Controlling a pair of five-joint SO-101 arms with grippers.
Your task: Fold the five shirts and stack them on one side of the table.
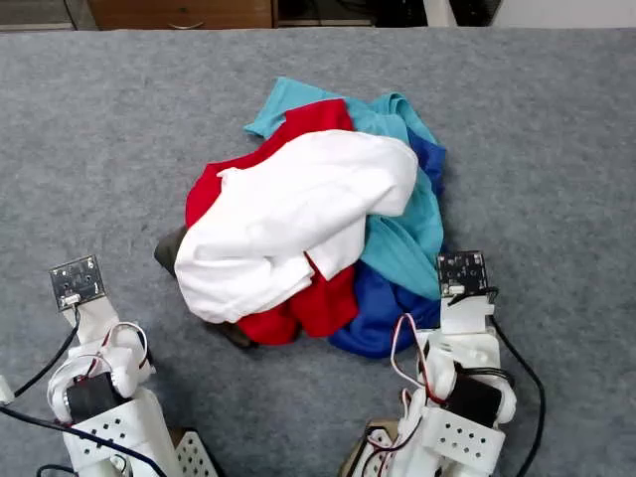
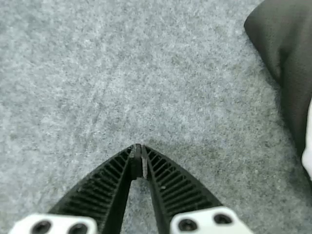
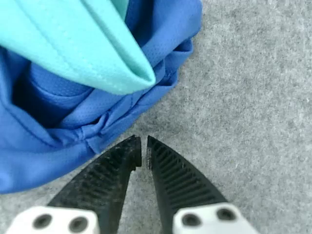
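At lower left the left tool (image 2: 137,152) is pressed together over bare counter (image 1: 89,149), near the dark shirt (image 1: 170,249). Mid-frame lies the heap: white shirt (image 1: 298,214) on top, then red shirt (image 1: 316,303), teal shirt (image 1: 409,229) and blue shirt (image 1: 383,316). All look soft, light and limp, so a loose hem probably grips best. At lower right the right tool (image 3: 144,148), tips all but touching, hovers beside the blue hem. Open counter flanks the heap.

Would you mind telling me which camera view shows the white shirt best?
The high view: the white shirt lies crumpled on top, seen nearly whole, over the red shirt. The left wrist view catches just a white sliver at the picture's edge, beside the dark shirt.
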